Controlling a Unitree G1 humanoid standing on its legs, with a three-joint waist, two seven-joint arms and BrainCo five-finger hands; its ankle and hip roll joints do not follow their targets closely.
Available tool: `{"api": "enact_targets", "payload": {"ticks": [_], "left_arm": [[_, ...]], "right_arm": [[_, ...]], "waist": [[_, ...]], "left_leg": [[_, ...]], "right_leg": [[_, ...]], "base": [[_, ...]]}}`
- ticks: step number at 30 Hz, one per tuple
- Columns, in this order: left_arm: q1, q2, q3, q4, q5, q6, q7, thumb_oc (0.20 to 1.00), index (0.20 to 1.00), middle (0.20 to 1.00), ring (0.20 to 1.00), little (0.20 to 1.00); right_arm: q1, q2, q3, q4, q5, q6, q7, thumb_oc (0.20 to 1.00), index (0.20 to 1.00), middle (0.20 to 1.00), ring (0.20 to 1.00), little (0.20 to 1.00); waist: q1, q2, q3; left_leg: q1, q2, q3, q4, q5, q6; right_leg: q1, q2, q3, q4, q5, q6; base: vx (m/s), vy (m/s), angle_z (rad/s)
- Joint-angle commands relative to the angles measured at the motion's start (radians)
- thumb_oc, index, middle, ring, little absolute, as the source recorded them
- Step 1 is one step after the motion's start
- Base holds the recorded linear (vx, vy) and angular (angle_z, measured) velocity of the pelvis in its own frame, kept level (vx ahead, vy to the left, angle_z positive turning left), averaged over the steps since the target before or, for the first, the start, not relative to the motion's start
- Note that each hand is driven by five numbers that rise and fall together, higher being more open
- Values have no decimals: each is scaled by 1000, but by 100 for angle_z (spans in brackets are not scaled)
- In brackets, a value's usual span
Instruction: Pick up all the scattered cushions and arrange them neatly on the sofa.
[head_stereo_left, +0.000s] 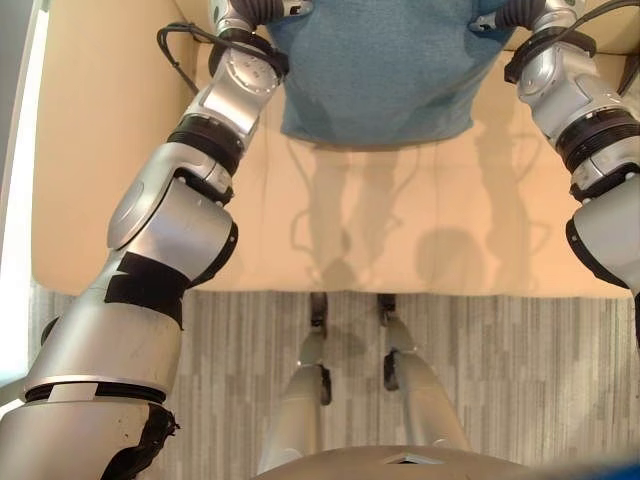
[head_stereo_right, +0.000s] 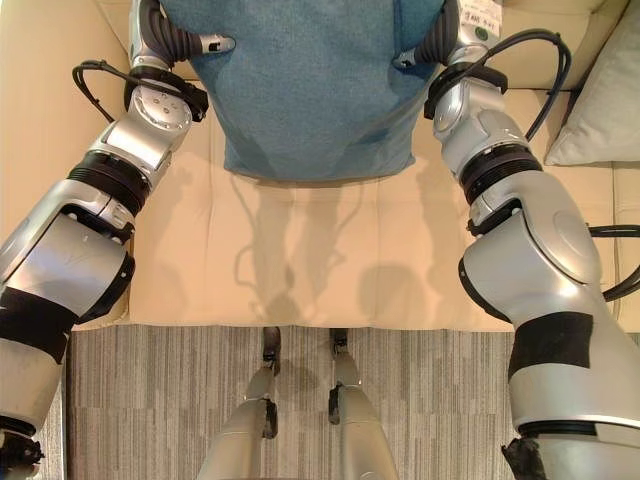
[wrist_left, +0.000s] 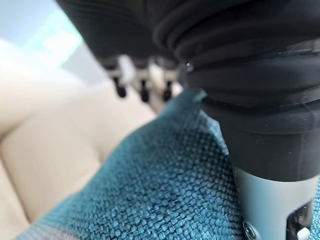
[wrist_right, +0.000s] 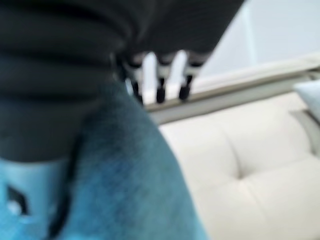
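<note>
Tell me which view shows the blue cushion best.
The right eye view: the blue cushion shows nearly whole there, held above the sofa between the left hand and right hand. The left eye view cuts off more of its top. Each wrist view shows just a close patch of its weave.

— Any lettering, numbers or signs to read here?

— None that can be made out. A small white label (head_stereo_right: 484, 14) sits on the right arm just behind the hand's dark ribbed cover, and it carries dark print, but the marks are too small to read.

— Anything on the teal woven fabric cushion (head_stereo_right: 312, 85) between the two hands?

— Only plain weave, no tag or mark. The cream padded sofa seat (head_stereo_right: 330, 260) below the hands bears no lettering either.
</note>
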Motion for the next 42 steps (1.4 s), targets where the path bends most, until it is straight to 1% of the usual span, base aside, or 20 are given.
{"api": "enact_targets", "payload": {"ticks": [1, 5, 13, 16, 17, 18, 19, 20, 22, 23, 24, 25, 28, 29, 33, 34, 35, 38, 40, 42], "left_arm": [[-124, 11, -35, 29, 10, -77, 32, 1000, 1000, 1000, 1000, 1000], [-117, 76, -39, 58, -23, -84, -17, 1000, 1000, 1000, 1000, 1000], [-114, 139, -6, 74, -117, -101, -34, 1000, 1000, 1000, 1000, 1000], [-68, 165, 23, 17, -147, -121, -38, 1000, 1000, 1000, 1000, 1000], [-21, 196, 43, -71, -145, -141, -35, 1000, 1000, 1000, 1000, 1000], [-16, 197, 44, -76, -144, -140, -34, 1000, 1000, 1000, 1000, 1000], [83, 278, 69, -261, -109, -167, -25, 1000, 1000, 1000, 1000, 1000], [164, 303, 105, -352, -100, -173, -22, 1000, 1000, 1000, 1000, 1000], [498, 407, 272, -651, -77, -188, -54, 1000, 1000, 1000, 1000, 1000], [668, 412, 370, -736, -100, -201, -83, 1000, 1000, 1000, 1000, 1000], [782, 413, 427, -805, -100, -193, -106, 1000, 1000, 1000, 1000, 1000], [960, 384, 509, -873, -108, -190, -137, 1000, 1000, 1000, 1000, 1000], [1181, 281, 587, -913, -118, -180, -203, 1000, 1000, 1000, 1000, 1000], [1318, 202, 620, -925, -110, -159, -244, 1000, 1000, 1000, 1000, 1000], [1462, 93, 613, -739, -27, -107, -317, 1000, 1000, 1000, 1000, 1000], [1503, 21, 599, -596, -4, -74, -351, 1000, 1000, 1000, 1000, 1000], [1502, 22, 599, -595, -4, -75, -351, 1000, 1000, 1000, 1000, 1000], [1522, -26, 568, -413, 104, -41, -373, 1000, 1000, 1000, 1000, 1000], [1537, -81, 558, -234, 178, -13, -390, 1000, 1000, 1000, 1000, 1000], [1543, -110, 568, -137, 202, 0, -388, 1000, 1000, 1000, 1000, 1000]], "right_arm": [[-83, -5, 46, 91, 35, -17, -7, 1000, 1000, 1000, 1000, 1000], [-73, -76, 49, 107, 82, -18, 35, 1000, 1000, 1000, 1000, 1000], [-83, -137, 21, 116, 174, -27, 47, 1000, 1000, 1000, 1000, 1000], [-38, -165, -19, 74, 209, -38, 46, 1000, 1000, 1000, 1000, 1000], [3, -198, -34, 28, 220, -44, 62, 1000, 1000, 1000, 1000, 1000], [7, -198, -35, 25, 220, -43, 61, 1000, 1000, 1000, 1000, 1000], [82, -262, -53, -102, 206, -52, 75, 1000, 1000, 1000, 1000, 1000], [148, -289, -87, -166, 196, -57, 73, 1000, 1000, 1000, 1000, 1000], [462, -418, -281, -434, 167, -77, 113, 1000, 1000, 1000, 1000, 1000], [638, -459, -383, -516, 155, -88, 148, 1000, 1000, 1000, 1000, 1000], [768, -454, -474, -576, 160, -86, 161, 1000, 1000, 1000, 1000, 1000], [983, -427, -617, -650, 161, -94, 193, 1000, 1000, 1000, 1000, 1000], [1202, -325, -756, -705, 162, -107, 229, 1000, 1000, 1000, 1000, 1000], [1338, -249, -819, -739, 136, -103, 257, 1000, 1000, 1000, 1000, 1000], [1439, -99, -842, -641, 126, -107, 292, 1000, 1000, 1000, 1000, 1000], [1468, -28, -842, -565, 130, -105, 305, 1000, 1000, 1000, 1000, 1000], [1467, -28, -842, -565, 131, -105, 305, 1000, 1000, 1000, 1000, 1000], [1489, 34, -827, -450, 118, -99, 317, 1000, 1000, 1000, 1000, 1000], [1521, 87, -811, -353, 109, -95, 327, 1000, 1000, 1000, 1000, 1000], [1532, 124, -805, -274, 114, -91, 333, 1000, 1000, 1000, 1000, 1000]], "waist": [[10, 24, -79], [8, 16, -115], [0, 17, -138], [-2, 17, -147], [1, 14, -148], [0, 15, -149], [3, 12, -148], [3, 11, -150], [5, 7, -141], [2, 7, -135], [5, 3, -132], [4, 2, -128], [2, -1, -120], [3, -6, -120], [-1, -14, -115], [-2, -16, -114], [-2, -16, -115], [-5, -16, -115], [-6, -18, -117], [-6, -19, -118]], "left_leg": [[65, 19, -30, -1, 21, -119], [102, 21, -29, -1, 10, -121], [113, 19, -22, -1, 10, -119], [123, 18, -21, -1, 6, -119], [141, 19, -21, -1, 1, -119], [142, 19, -21, -1, 1, -119], [181, 26, -20, -1, -14, -120], [197, 25, -18, -1, -17, -119], [283, 31, -8, -1, -46, -117], [316, 34, -3, -1, -54, -117], [346, 36, 0, -1, -60, -115], [387, 38, 4, -1, -66, -114], [442, 41, 6, -1, -73, -108], [485, 42, 7, -1, -79, -105], [558, 47, 20, -1, -90, -97], [589, 48, 22, -1, -98, -92], [586, 47, 21, -1, -96, -92], [624, 48, 24, -1, -102, -86], [653, 51, 29, -1, -110, -81], [670, 52, 29, -1, -114, -78]], "right_leg": [[49, -25, -5, 4, -32, 182], [85, -25, -13, 4, -36, 184], [97, -30, -18, 4, -32, 186], [107, -29, -18, 4, -36, 185], [125, -28, -20, 4, -41, 183], [126, -28, -20, 4, -41, 183], [161, -26, -24, 4, -56, 178], [177, -28, -23, 4, -58, 177], [258, -29, -28, 4, -88, 173], [293, -31, -31, 4, -100, 172], [320, -31, -35, 4, -109, 172], [365, -32, -39, 4, -124, 170], [420, -32, -45, 4, -137, 166], [464, -28, -48, 4, -147, 163], [539, -27, -48, 4, -158, 158], [575, -25, -47, 4, -165, 153], [572, -26, -48, 4, -164, 153], [612, -24, -44, 4, -168, 148], [645, -23, -46, 4, -175, 143], [664, -21, -44, 4, -180, 141]], "base": [[0, 0, 0], [0, 0, 0], [-1, 0, 0], [0, 0, 0], [0, 0, 0], [55, -10, 1], [56, -10, 1], [108, -2, -6], [130, 10, -13], [113, 2, -6], [108, -2, 3], [76, 10, 8], [67, 6, 4], [66, 12, -4], [16, 6, -1], [-8, 22, -5], [-5, 21, -5], [-5, 8, 4], [5, -4, 5], [0, 0, 0]]}}
